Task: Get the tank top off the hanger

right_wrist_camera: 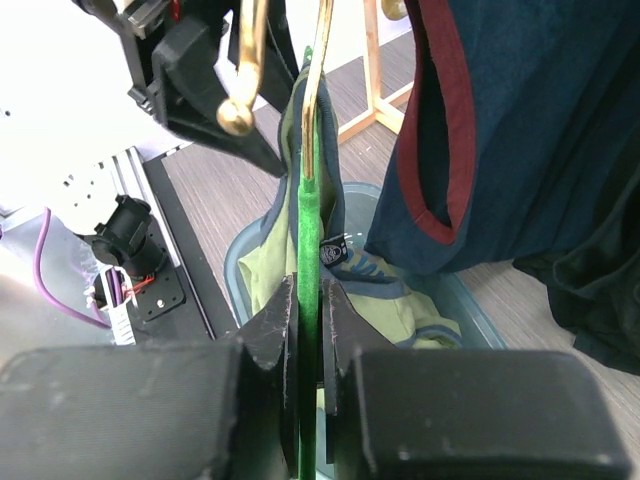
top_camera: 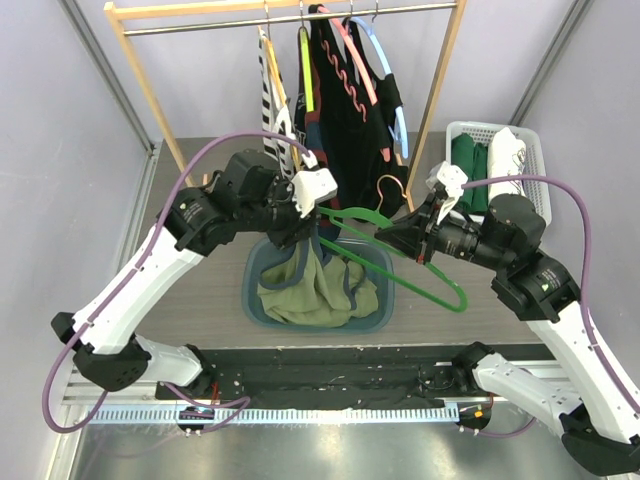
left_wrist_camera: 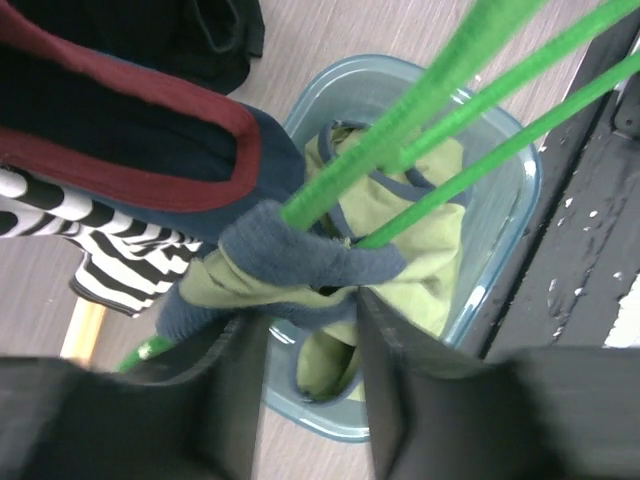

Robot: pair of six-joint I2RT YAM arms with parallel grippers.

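The tank top (top_camera: pixel 315 290) is olive green with blue trim and hangs bunched from the left end of a green hanger (top_camera: pixel 400 265) into a blue-grey bin (top_camera: pixel 252 270). My left gripper (top_camera: pixel 318 215) is at that end. In the left wrist view its fingers stand partly apart (left_wrist_camera: pixel 310 310), with the blue-trimmed strap (left_wrist_camera: pixel 300 265) lying across their tips where it wraps the hanger (left_wrist_camera: pixel 450 90). Whether the strap is clamped does not show. My right gripper (top_camera: pixel 385 237) is shut on the hanger's bar (right_wrist_camera: pixel 308 250), with the tank top (right_wrist_camera: pixel 265 270) beyond its jaws (right_wrist_camera: pixel 308 290).
A wooden rack (top_camera: pixel 440 80) at the back holds a black garment (top_camera: pixel 350 110), a striped one (top_camera: pixel 272 90) and a navy top with red trim (right_wrist_camera: pixel 500 150). The green hanger's gold hook shows low. A white basket (top_camera: pixel 530 150) of folded clothes stands at the right.
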